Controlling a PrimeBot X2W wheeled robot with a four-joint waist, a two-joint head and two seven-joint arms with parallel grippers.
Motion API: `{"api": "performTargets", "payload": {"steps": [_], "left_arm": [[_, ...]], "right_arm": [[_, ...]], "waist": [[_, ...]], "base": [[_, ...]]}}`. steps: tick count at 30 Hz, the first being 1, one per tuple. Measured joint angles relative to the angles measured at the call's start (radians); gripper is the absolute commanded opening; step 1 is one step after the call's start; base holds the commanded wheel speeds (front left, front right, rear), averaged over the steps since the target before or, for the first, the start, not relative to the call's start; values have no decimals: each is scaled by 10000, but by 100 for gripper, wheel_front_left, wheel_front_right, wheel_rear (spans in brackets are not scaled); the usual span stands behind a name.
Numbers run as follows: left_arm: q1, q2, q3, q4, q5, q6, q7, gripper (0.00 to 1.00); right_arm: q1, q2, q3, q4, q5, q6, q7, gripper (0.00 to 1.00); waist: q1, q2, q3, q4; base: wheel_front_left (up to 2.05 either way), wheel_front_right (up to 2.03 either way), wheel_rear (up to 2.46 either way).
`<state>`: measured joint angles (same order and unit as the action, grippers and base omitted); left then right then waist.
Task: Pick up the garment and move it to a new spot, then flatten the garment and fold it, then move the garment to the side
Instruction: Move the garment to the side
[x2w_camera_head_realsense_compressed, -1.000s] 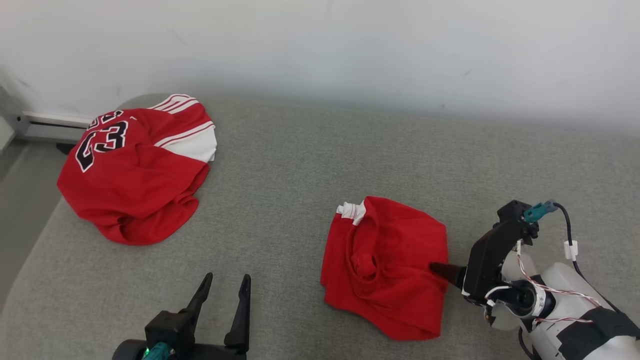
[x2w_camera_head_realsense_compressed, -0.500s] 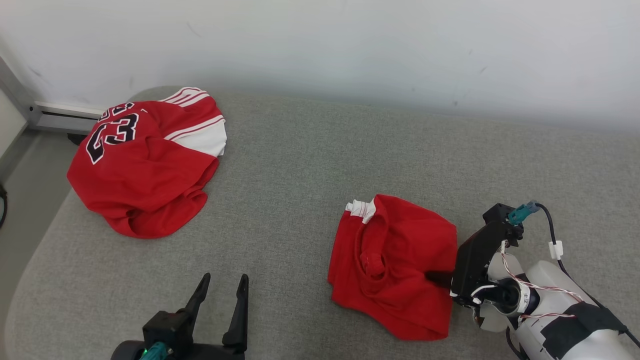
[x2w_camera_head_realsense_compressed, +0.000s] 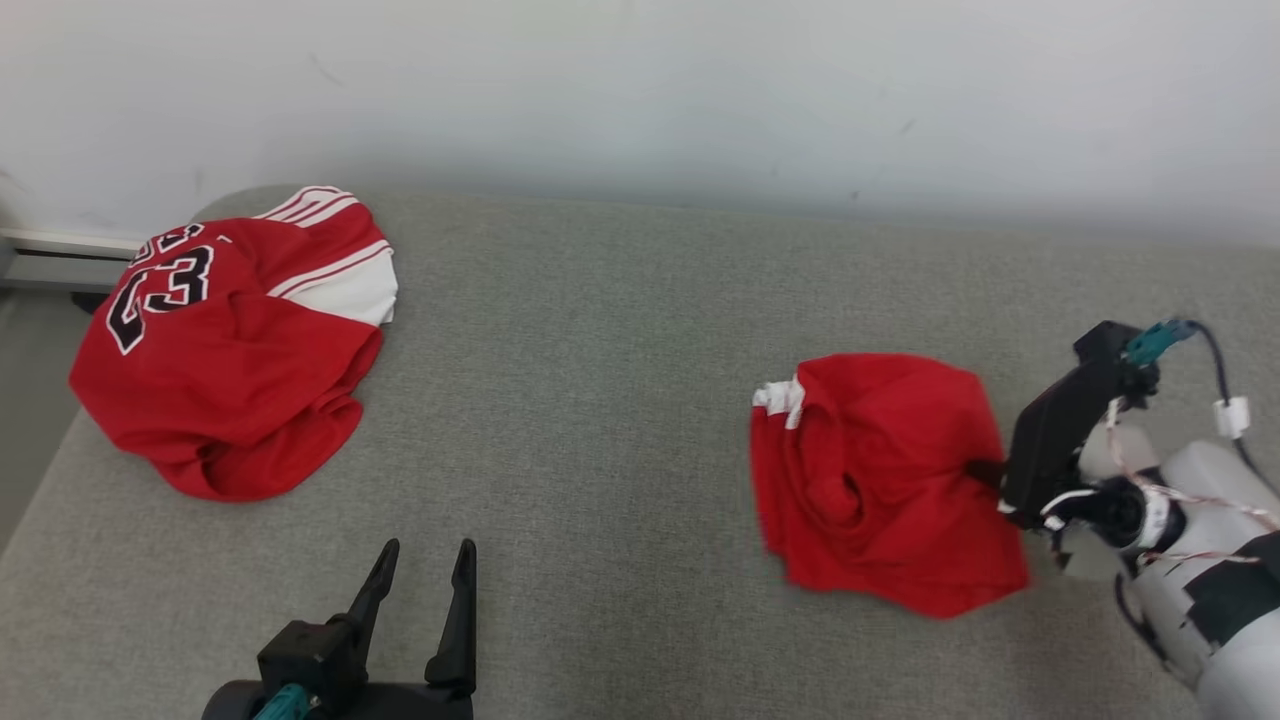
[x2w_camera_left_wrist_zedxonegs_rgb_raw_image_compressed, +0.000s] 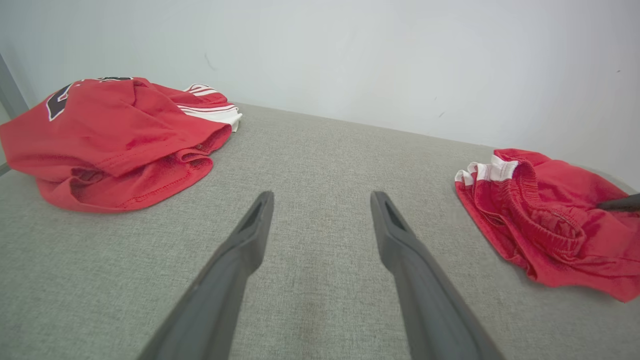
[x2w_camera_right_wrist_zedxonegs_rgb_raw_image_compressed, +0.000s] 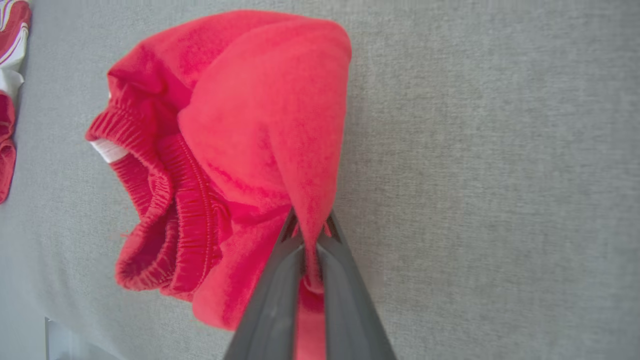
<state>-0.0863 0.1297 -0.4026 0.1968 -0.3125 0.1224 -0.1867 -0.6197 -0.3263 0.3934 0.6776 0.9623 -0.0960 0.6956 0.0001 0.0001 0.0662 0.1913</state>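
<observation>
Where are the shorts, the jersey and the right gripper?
shorts (x2w_camera_head_realsense_compressed: 880, 450), head view, middle of the cloth
jersey (x2w_camera_head_realsense_compressed: 230, 380), head view, plain red panel
right gripper (x2w_camera_right_wrist_zedxonegs_rgb_raw_image_compressed: 311, 225), right wrist view, between the fingertips

Head above, wrists close; shorts (x2w_camera_head_realsense_compressed: 880, 480) shared

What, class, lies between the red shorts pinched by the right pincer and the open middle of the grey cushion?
Nothing visible. The right pincer is shut on a fold of the red shorts; the grey cushion runs unbroken from them to the jersey at far left. The left pincer, open, sits near the front edge.
</observation>
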Motion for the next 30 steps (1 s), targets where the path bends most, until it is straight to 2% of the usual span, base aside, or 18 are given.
{"api": "performTargets", "payload": {"steps": [4, 7, 19, 25, 30], "left_arm": [[4, 50, 21, -123, -27, 0, 0, 100], [1, 92, 29, -228, -33, 0, 0, 100], [-192, 314, -23, -899, 42, -98, 15, 100], [-441, 408, -21, -1221, 79, -173, 46, 100], [-464, 581, 6, -1496, 211, -186, 104, 100]], "right_arm": [[-251, -426, 4, 0, -242, 10, 81, 0], [-365, -930, 23, 13, -428, 140, 184, 0], [-1371, -2604, -284, 144, -1047, 73, 272, 0], [-1563, -2823, -359, 79, -1237, -21, 261, 0], [-1918, -3329, -410, 117, -1517, -100, 263, 0]], "waist": [[0, 0, 73, -132], [0, 0, 205, -234], [0, 0, 1107, -542], [1, 0, 1591, -599], [0, 0, 1969, -621]], "base": [[0, 0, 0], [0, 0, 0], [0, 0, 0], [0, 0, 0], [0, 0, 0]]}}
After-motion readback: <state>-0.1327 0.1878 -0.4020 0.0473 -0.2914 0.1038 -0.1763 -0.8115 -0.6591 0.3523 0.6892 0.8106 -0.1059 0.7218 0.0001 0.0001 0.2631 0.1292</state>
